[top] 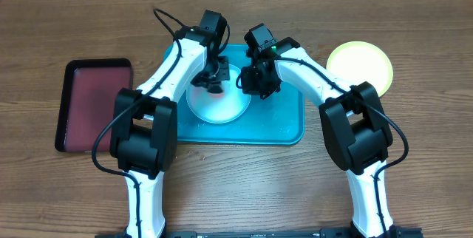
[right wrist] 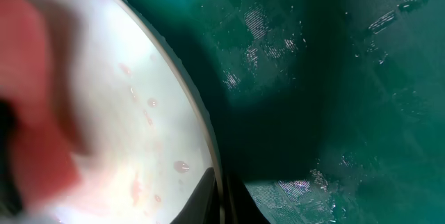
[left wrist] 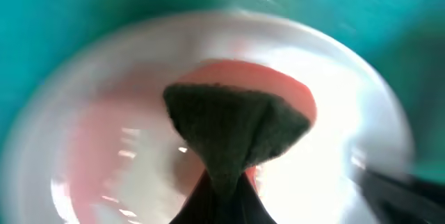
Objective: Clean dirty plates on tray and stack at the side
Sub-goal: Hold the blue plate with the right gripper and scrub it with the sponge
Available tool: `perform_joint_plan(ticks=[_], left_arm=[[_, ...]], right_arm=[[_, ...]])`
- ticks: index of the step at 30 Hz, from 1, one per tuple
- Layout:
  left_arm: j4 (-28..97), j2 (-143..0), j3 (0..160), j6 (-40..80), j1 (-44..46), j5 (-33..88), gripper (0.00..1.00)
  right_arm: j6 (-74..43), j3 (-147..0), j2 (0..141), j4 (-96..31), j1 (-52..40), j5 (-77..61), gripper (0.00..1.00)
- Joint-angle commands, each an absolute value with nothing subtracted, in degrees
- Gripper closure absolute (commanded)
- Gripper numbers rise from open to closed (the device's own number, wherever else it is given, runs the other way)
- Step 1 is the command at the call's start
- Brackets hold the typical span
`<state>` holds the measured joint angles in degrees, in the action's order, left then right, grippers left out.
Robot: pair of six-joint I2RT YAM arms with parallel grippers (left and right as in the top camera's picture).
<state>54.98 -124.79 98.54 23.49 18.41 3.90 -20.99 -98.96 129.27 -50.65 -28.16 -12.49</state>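
Teal plastic formed the large tray point(top: 288, 131), which lay on the table point(top: 414, 164) beneath both sets of fingers. It held one pale plate point(top: 222, 109), whose white inside was streaked with pinkish-red smears. The left fingers point(left wrist: 217, 206) were clenched on a sponge point(left wrist: 236, 130), which had a dark green scouring face and a pink-red layer behind it. The sponge hung over the middle of that plate, though blur hid whether it touched. The right fingers point(right wrist: 221, 200) were pinched tight on the plate's rim at the side nearest them, with the wet tray floor just beyond their tips. One yellow-green plate point(top: 360, 66) sat directly on the table, outside the tray and well apart on the outer side of the right fingers. One dark-red tray point(top: 94, 105) with a black rim lay well apart on the outer side of the left fingers. In count, two plates, two trays and one sponge were in view.
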Motion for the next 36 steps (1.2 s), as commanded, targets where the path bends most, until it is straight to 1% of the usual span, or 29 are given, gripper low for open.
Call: perform_joint_plan(ticks=[1,5,8,13,16,23,30,36], left_arm=[[56.45,-125.36,98.74,21.96,19.38,13.93,0.96],[60.1,-125.36,98.74,20.86,18.46,8.45,0.96],[63.07,-125.34,99.13,23.09,16.95,3.84,0.96],[70.72,-123.17,102.94,26.48,11.42,-3.4,0.96],[73.63,-120.31,106.08,26.41,7.33,-4.54,0.96],[72.18,-113.62,107.35,26.44,-3.66,-5.37,0.96],[68.93,-115.55,105.97,26.92,-15.25,-6.79,0.96],[68.97,-118.91,105.84,27.22,-21.74,-3.7,0.96]], right_arm=[[-20.99,-98.63,130.06,-51.03,-28.27,-10.31,0.96],[-20.99,-98.63,130.06,-51.48,-28.27,-10.11,0.96],[-20.99,-98.63,130.06,-51.53,-28.27,-10.04,0.96],[-20.97,-98.63,130.06,-51.53,-28.27,-9.89,0.96],[-20.8,-98.63,130.06,-51.48,-28.27,-9.85,0.96],[-20.82,-98.63,130.06,-51.46,-28.23,-8.99,0.96],[-20.82,-98.63,130.06,-51.46,-28.23,-8.99,0.96],[-20.84,-98.63,130.06,-50.85,-28.23,-8.99,0.96]])
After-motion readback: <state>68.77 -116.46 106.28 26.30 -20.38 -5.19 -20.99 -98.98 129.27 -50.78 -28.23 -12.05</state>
